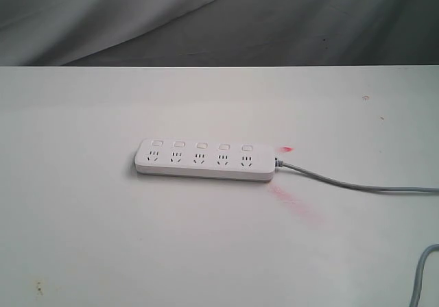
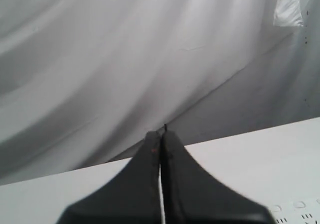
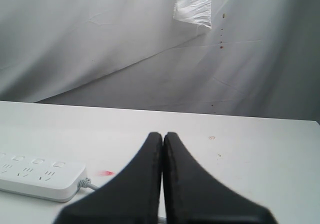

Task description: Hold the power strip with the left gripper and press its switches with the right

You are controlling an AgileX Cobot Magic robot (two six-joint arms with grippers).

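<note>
Power strip (image 1: 206, 160) lying flat on white table (image 1: 103, 238). Left gripper (image 2: 160, 136) clenched, empty, hovering clear of strip. Right gripper (image 3: 163, 136) clenched, empty, hovering beyond strip's cord (image 3: 90, 185) end.

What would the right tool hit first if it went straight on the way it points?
Nothing close, it seems: the right tool aims over the table toward the grey cloth behind; the power strip lies off to one side.

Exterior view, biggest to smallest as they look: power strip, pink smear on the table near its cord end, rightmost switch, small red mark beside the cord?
1. power strip
2. pink smear
3. rightmost switch and small red mark: these look about alike, so I won't rank them.
</note>
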